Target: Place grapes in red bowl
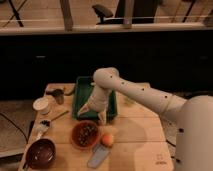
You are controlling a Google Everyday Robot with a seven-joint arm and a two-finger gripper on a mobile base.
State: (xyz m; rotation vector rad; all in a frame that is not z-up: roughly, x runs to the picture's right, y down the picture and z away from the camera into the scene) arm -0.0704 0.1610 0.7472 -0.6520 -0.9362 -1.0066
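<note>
Nearest on the desk (135,145) sit one maroon bowl (41,153) and one grey flat utensil (98,156). Next comes one orange (107,139), just beside one red bowl (75,140) holding one grape bunch (89,131). Above its far rim one tool (94,115) hangs, spread apart, before one green tray (81,95).

Office: swivel chair (102,11) beyond pincer (95,115) at tray (81,89)

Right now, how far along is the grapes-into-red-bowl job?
Done, it seems: the dark grapes lie inside the red bowl. In hand: the gripper hangs just above the bowl's far rim, at the near edge of the green tray, with nothing visible in it. Left: probably only backing the arm away. The orange fruit sits beside the bowl.
</note>
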